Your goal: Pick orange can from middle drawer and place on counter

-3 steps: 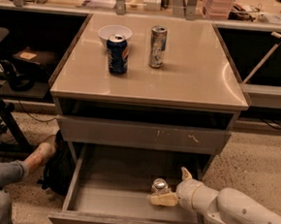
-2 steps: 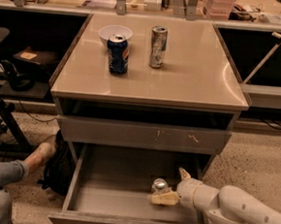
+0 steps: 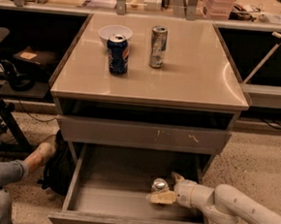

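The orange can [image 3: 159, 185] stands on the floor of the open middle drawer [image 3: 114, 199], right of centre. I see mainly its shiny silver top; the body is mostly hidden. My gripper [image 3: 169, 187] reaches in from the right, down inside the drawer. Its fingers are spread, one tan finger [image 3: 162, 198] in front of the can and the other behind it at the right. I cannot tell whether they touch the can. The beige counter [image 3: 192, 74] tops the cabinet above.
A dark blue can [image 3: 118, 54], a tall silver can [image 3: 158, 46] and a white bowl [image 3: 115, 32] stand on the counter's back left. A shut drawer front with scratch marks [image 3: 143, 134] is above the open drawer. A person's leg and foot [image 3: 24, 165] and a black bag [image 3: 58, 173] are at the left.
The gripper has moved down and turned a little; it stays at the can in the drawer.
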`<state>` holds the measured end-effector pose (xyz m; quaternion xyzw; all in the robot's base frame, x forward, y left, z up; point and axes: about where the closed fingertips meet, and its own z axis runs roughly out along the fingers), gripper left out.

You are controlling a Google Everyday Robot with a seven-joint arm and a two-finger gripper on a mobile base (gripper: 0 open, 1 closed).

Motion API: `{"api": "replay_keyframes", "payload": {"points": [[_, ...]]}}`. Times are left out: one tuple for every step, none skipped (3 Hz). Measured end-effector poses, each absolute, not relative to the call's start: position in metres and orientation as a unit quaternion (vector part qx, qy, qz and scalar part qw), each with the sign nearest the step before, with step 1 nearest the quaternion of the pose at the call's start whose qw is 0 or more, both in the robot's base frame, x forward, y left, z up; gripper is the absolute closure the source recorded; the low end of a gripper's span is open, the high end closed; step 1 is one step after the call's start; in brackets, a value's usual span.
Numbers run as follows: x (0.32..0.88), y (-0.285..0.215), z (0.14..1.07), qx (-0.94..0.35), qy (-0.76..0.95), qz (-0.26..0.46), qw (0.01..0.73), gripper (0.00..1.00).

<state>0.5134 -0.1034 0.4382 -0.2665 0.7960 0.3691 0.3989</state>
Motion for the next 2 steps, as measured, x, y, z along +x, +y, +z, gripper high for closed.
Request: {"api": "replay_keyframes", "payload": {"points": [[0.513, -0.103, 0.439, -0.267, 0.796, 0.368, 0.399, 0.00], [0.499, -0.108, 0.444, -0.269, 0.795, 0.338, 0.426, 0.00]]}}
